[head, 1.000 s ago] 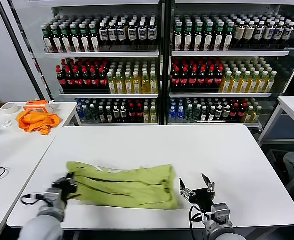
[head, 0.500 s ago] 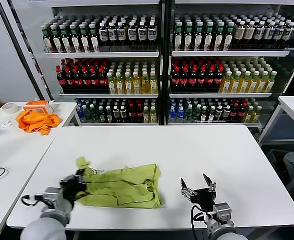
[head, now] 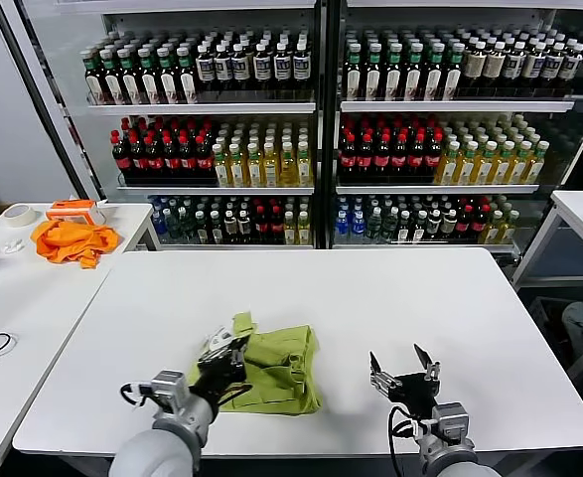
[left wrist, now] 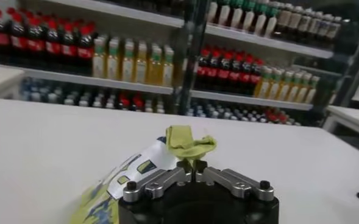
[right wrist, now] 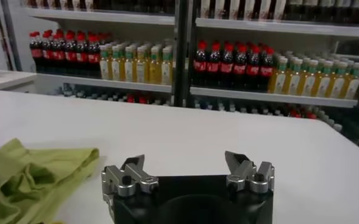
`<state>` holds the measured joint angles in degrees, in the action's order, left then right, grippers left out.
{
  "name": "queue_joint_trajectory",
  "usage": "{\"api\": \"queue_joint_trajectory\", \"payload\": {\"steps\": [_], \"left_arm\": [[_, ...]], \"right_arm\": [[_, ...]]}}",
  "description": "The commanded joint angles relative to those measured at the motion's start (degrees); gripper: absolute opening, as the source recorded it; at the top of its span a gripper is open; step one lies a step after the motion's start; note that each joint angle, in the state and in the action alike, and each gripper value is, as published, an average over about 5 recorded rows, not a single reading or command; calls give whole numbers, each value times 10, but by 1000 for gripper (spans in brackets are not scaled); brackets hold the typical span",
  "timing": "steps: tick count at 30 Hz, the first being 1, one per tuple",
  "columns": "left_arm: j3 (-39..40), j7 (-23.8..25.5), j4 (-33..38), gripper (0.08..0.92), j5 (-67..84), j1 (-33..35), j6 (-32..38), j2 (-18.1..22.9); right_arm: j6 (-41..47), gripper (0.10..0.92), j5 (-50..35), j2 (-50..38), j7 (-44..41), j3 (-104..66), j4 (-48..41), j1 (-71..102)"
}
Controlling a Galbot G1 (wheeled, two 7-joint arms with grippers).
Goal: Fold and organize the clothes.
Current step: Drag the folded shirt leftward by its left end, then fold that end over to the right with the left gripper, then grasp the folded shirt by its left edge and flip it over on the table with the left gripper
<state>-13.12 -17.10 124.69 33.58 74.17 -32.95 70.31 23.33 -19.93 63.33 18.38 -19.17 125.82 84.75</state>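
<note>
While the left gripper (head: 221,360) pinched a bunched corner of the yellow-green T-shirt (head: 276,370) between pressed-together jaws, the rest of the shirt lay just beyond it toward the robot's right, heaped on the white table (head: 390,298). From the right gripper (head: 403,372), jaws spread wide and holding nothing, the shirt sat near on its left, not touching. My judgement: the left arm was nearer. In the left wrist view a white printed graphic showed below the pinched cloth; no writing could be read.

Yellow-green T-shirt (head: 276,368) with white print showing. White worktop (head: 370,298). Bright orange cloth (head: 71,240) on side table.
</note>
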Motion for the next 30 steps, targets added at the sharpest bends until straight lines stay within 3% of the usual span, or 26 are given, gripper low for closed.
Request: {"api": "queue_joint_trajectory", "payload": {"steps": [1, 6, 11, 18, 23, 30], "left_arm": [[58, 4, -80, 91, -4, -60, -2, 46], [74, -2, -113, 114, -2, -68, 1, 62], [72, 17, -111, 247, 14, -73, 49, 71], [-18, 37, -72, 455, 20, -48, 78, -2], [-94, 20, -60, 602, -47, 15, 23, -65], [-92, -14, -123, 796, -98, 46, 0, -60]], "right_arm": [[-1, 823, 1, 0, 0, -10, -4, 1], [-2, 823, 0, 3, -2, -8, -9, -3], [-2, 823, 0, 6, -3, -1, -12, -11], [-3, 823, 0, 5, -8, 0, -15, -13], [-7, 823, 0, 6, -12, 1, -20, -13], [-9, 823, 1, 8, -15, 7, -26, -18]]}}
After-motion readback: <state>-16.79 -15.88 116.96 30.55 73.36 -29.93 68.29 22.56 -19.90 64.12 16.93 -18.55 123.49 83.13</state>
